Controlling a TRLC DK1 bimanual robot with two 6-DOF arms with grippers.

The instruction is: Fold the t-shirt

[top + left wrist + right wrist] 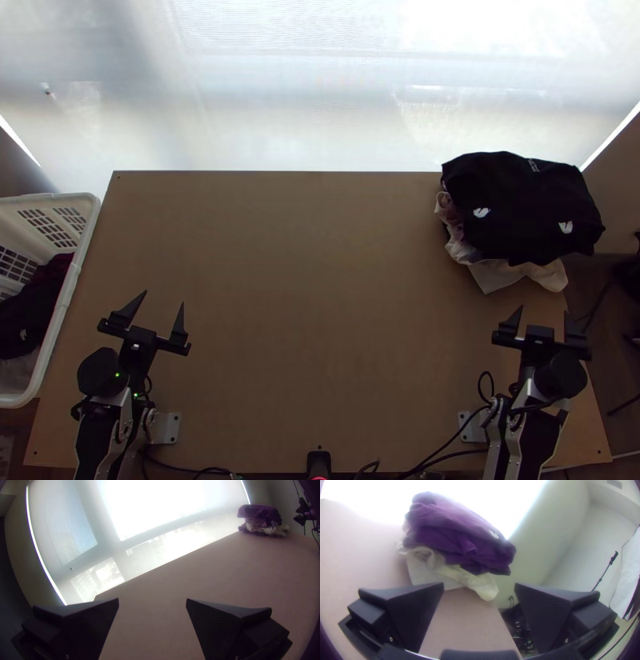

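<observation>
To the left of the left hand [164,298] stands a white basket [67,292] with dark clothes [30,314] in it. That hand is spread wide, gripping nothing, above the worktop [320,296]. Beyond the right hand [544,310], at the far corner, a dark garment [520,204] with white marks lies in a thick heap over rumpled pale cloth [512,277]; which piece is the t-shirt, I cannot tell. The right hand too is wide apart and holds nothing.
</observation>
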